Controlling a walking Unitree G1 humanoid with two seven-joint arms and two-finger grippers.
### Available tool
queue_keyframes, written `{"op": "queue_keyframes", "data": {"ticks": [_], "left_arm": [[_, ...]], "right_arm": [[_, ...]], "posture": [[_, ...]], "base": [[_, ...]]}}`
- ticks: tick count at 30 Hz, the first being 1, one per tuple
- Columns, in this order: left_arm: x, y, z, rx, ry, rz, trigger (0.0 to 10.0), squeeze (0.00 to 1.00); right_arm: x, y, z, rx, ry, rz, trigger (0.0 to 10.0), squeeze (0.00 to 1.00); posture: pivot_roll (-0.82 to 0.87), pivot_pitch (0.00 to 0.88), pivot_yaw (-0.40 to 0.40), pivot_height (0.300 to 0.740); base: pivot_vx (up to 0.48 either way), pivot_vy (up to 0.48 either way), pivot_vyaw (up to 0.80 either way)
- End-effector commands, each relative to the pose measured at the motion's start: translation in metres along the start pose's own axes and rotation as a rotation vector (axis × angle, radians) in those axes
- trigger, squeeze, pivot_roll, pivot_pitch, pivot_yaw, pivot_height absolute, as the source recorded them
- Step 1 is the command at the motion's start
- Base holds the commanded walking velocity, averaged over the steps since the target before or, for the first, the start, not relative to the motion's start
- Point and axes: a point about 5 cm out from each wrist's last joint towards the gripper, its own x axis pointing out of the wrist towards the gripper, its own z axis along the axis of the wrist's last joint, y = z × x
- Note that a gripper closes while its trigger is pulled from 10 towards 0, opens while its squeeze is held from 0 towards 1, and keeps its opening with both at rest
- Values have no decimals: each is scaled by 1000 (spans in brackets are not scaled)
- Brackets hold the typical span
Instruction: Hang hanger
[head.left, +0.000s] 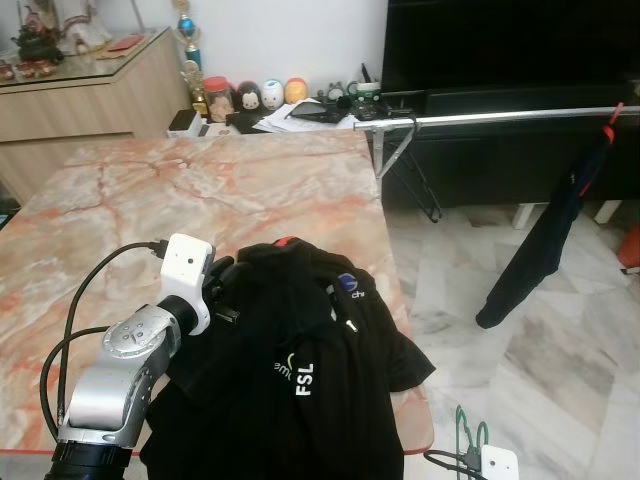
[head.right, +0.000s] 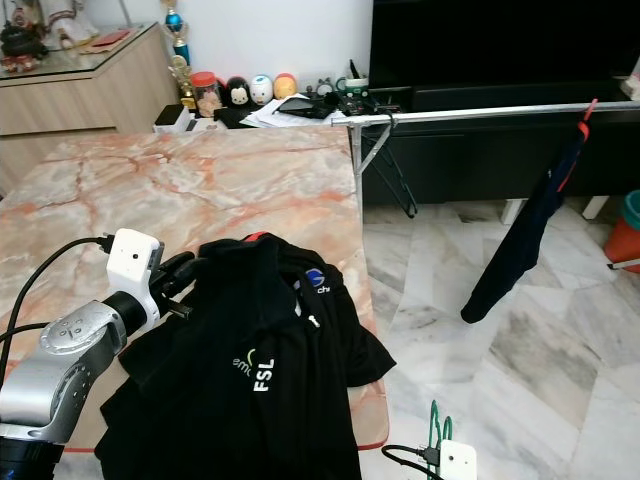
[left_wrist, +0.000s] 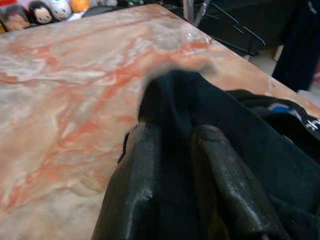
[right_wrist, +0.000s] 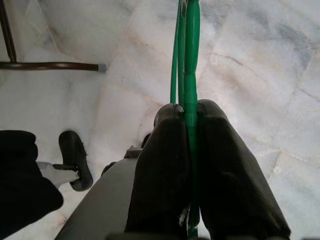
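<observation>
Risk 1st: black shirt (head.left: 300, 390) heaped on near corner of marble table (head.left: 200, 190), part draped over the edge, could slide off if tugged w/ only a fold caught. Risk 2: thin green hanger (right_wrist: 186, 55) could twist or slip in a narrow pinch, then miss the rail (head.left: 500, 117) beyond table's far right corner. Left gripper (left_wrist: 175, 150) low over table, reaching into the heap, fingers parted at the cloth. Right gripper (right_wrist: 186, 165) down off table's near right corner, above floor (head.left: 560, 340), clamped on hanger.
</observation>
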Motion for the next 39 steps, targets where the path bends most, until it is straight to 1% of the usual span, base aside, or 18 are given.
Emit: {"op": "queue_keyframes", "data": {"ticks": [1, 2, 4, 9, 10, 11, 12, 13, 14, 16, 17, 18, 19, 20, 25, 28, 35, 39], "left_arm": [[0, -7, 4, 12, -1, -62, 10000, 1000], [-1, -11, 4, 18, 4, -98, 10000, 1000], [-2, -15, 5, 19, -1, -133, 10000, 1000], [-4, -12, 7, 4, -28, -119, 10000, 1000], [-4, -4, 9, -8, -73, -47, 10000, 1000], [-5, 4, 10, -9, -115, 50, 10000, 1000], [-5, 8, 8, -9, -126, 104, 10000, 1000], [-6, 10, 7, -7, -129, 131, 10000, 1000], [-6, 12, 5, -23, -135, 160, 10000, 0], [-9, 12, -2, -80, -165, 240, 10000, 0], [-9, 12, -2, -80, -165, 240, 10000, 0], [-10, 11, -5, -104, -181, 275, 10000, 0], [-11, 8, -7, -87, -187, 285, 10000, 0], [-10, 4, -13, -77, -172, 289, 10000, 0], [-8, 1, -20, -91, -163, 300, 10000, 0], [-6, 1, -19, -94, -170, 304, 10000, 0], [-5, 3, -16, -44, -186, 331, 10000, 0], [-5, 5, -13, -29, -201, 346, 10000, 0]], "right_arm": [[0, 2, -1, -9, 1, 4, 10000, 0], [0, 2, -1, -9, 1, 3, 10000, 0], [0, 0, -2, -7, 2, 1, 10000, 0], [-1, -2, -3, -8, 3, -1, 10000, 0], [-1, -3, -3, -9, 3, -1, 10000, 0], [-1, -4, -3, -10, 3, -1, 10000, 0], [-1, -4, -3, -9, 3, -1, 10000, 0], [-1, -4, -3, -9, 3, -1, 10000, 0], [-1, -4, -3, -9, 3, -1, 10000, 0], [-1, -4, -3, -9, 2, -1, 10000, 0], [-1, -4, -3, -9, 2, -1, 10000, 0], [-1, -4, -3, -9, 2, -2, 10000, 0], [-1, -3, -3, -10, 1, -3, 10000, 0], [-1, -2, -2, -9, 0, -3, 10000, 0], [0, 1, -1, -9, -1, -1, 10000, 0], [0, 2, 0, -11, -3, 1, 10000, 0], [0, 1, 0, -9, -4, 2, 10000, 0], [0, 0, -1, -7, -3, -1, 10000, 0]], "posture": [[67, 0, 61, 740], [66, 0, 62, 740], [66, 0, 63, 740], [67, 0, 64, 740], [68, 0, 65, 740], [67, 0, 66, 740], [67, 0, 66, 740], [67, 0, 66, 740], [67, 0, 66, 740], [61, 0, 65, 740], [61, 0, 65, 740], [61, 0, 65, 740], [61, 0, 63, 740], [62, 0, 60, 740], [60, 0, 60, 740], [63, 0, 57, 740], [66, 0, 54, 740], [66, 0, 55, 740]], "base": [[0, 0, 0], [0, 0, 0], [0, 0, 0], [0, 0, 0], [0, 0, 0], [0, 0, 0], [0, 0, 0], [0, 0, 0], [0, 0, 0], [0, 0, 0], [0, 0, 0], [0, 0, 0], [0, 0, 0], [0, 0, 0], [0, 0, 0], [0, 0, 0], [0, 0, 0], [0, -448, 0]]}}
